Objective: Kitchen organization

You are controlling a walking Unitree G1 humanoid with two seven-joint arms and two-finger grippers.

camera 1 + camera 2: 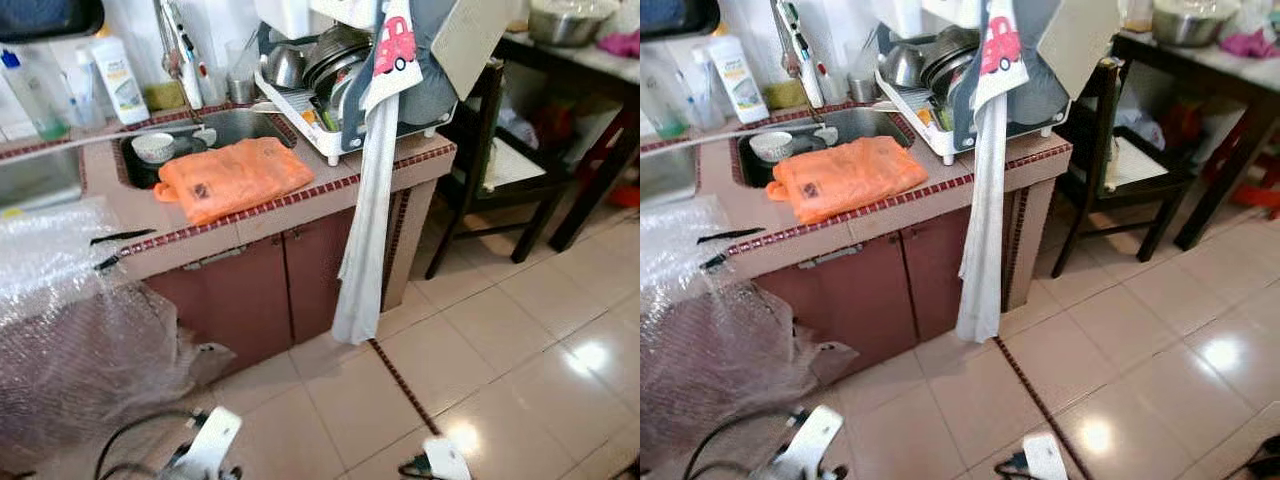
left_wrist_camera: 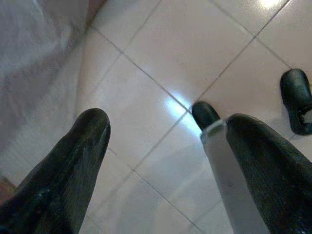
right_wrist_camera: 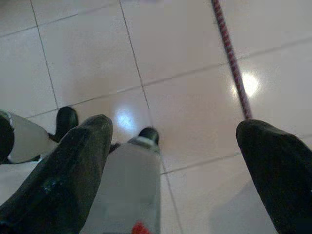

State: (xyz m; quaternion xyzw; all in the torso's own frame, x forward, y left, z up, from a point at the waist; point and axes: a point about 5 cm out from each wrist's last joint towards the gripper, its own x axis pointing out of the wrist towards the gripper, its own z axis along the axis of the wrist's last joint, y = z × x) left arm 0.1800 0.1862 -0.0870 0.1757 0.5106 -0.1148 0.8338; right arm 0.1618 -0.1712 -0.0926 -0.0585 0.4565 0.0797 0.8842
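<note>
Left eye view: the crumpled orange plastic bag (image 1: 233, 177) lies up on the red-edged tile counter (image 1: 262, 215), ahead and leftward. Both grippers hang low over the floor, the left gripper (image 2: 165, 161) nearer, the right gripper (image 3: 175, 165) too; fingers spread, holding nothing.

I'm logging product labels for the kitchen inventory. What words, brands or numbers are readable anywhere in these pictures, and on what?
No text can be read.
White plastic bottle behind the sink: green and orange label, print too blurred to read.
Orange plastic bag on the tiled counter: a small dark mark, too small to read.
White hanging towel: a red car picture, no words made out.
Both grippers hang open over the floor tiles, idle.
</note>
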